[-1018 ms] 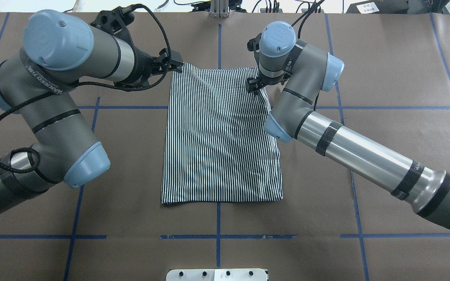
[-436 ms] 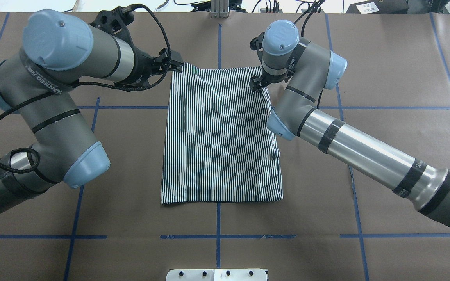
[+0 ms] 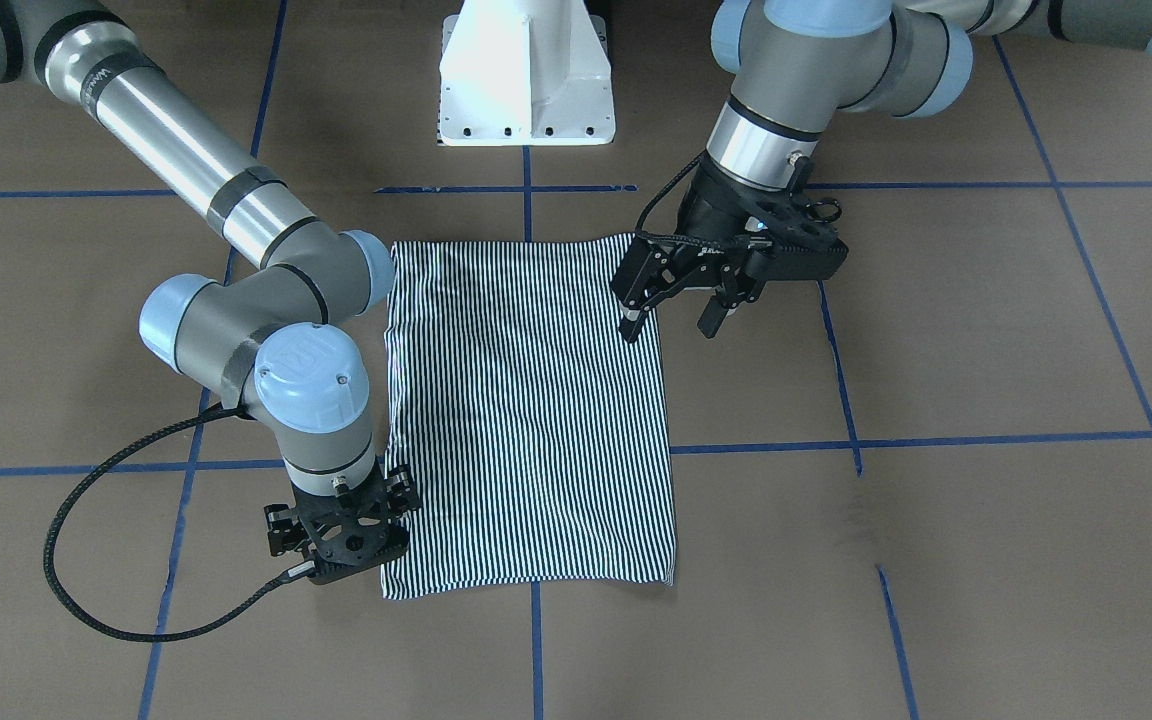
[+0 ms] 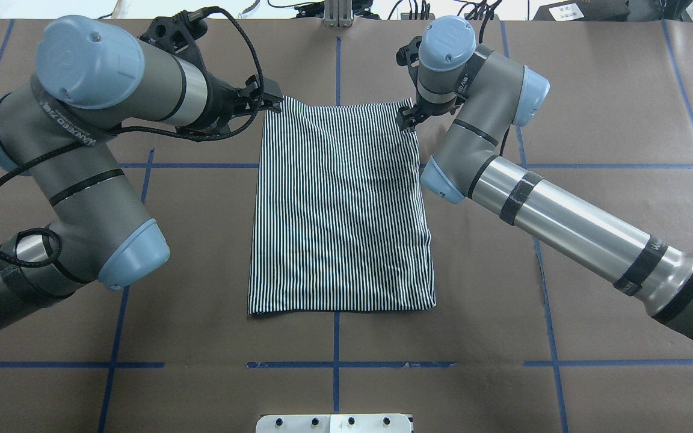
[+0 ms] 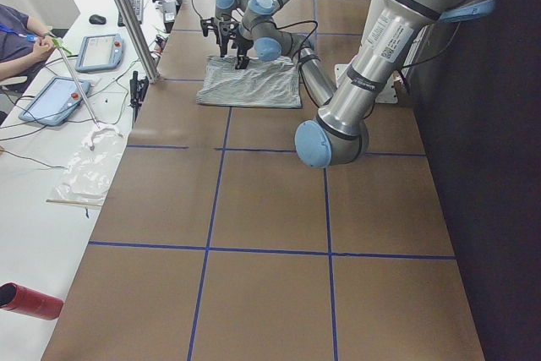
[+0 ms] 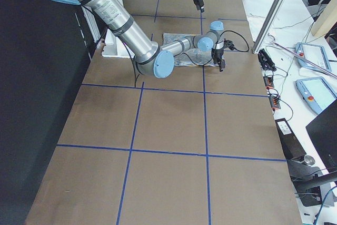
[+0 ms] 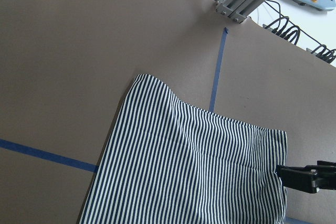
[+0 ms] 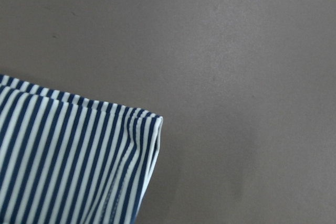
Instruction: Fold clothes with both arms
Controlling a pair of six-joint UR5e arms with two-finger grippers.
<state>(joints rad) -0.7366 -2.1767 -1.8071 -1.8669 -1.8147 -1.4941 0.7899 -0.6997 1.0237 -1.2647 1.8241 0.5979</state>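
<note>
Places the main hazard at the far corners of the shirt (image 4: pixel 340 216); closing the right hand (image 3: pixel 341 535) on the top layer alone risks peeling the fold apart; pinching short of the edge risks a miss and a scrape on the paper-covered counter (image 4: pixel 593 90); lifting one corner ahead of the other risks skewing the rectangle and dragging it across the counter.

Finds the left hand (image 3: pixel 668 328) spread wide, holding nothing, high above the counter in the side views; judges a long descent to its corner likely to land off target.

Finds the right hand spread wide; sees it low, just beside the far right corner, with that corner lying free in the wrist view.

Locates the shirt flat at mid-counter, folded to a neat rectangle, collar and sleeves out of sight.

Notes thin, soft knit, fine navy-and-white stripes, doubled layers at the corner, slight ripples; expects limp handling.

Notes matt brown paper with blue tape lines (image 4: pixel 382 364).
</note>
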